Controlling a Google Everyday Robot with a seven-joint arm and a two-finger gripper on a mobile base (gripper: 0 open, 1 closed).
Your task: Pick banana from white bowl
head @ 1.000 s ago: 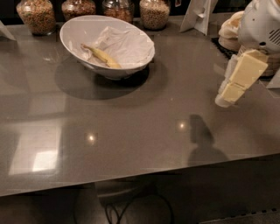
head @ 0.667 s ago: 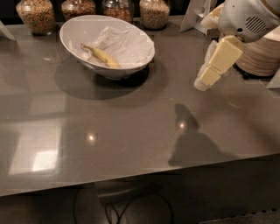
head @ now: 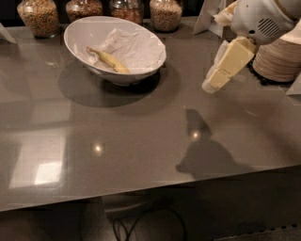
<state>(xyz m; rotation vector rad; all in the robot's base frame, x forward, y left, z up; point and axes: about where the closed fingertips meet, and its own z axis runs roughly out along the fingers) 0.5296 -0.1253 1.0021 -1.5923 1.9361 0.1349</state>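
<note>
One banana (head: 109, 60) in one white bowl (head: 77, 40), back-left of bench (head: 141, 146). Four jars (head: 165, 14) behind. My hand (head: 212, 85) hovers right, well apart, open bench between. Open or closed: open.

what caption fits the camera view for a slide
Claw hovers above the grey counter, right of the white bowl holding the banana on crumpled paper.

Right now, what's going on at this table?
The robot is after the banana, which lies on crumpled paper in the white bowl at the back left of the table. The banana is not picked up yet. The gripper hangs in the air to the right of the bowl, near a stack of plates, well apart from the banana. Jars stand behind the bowl.
</note>
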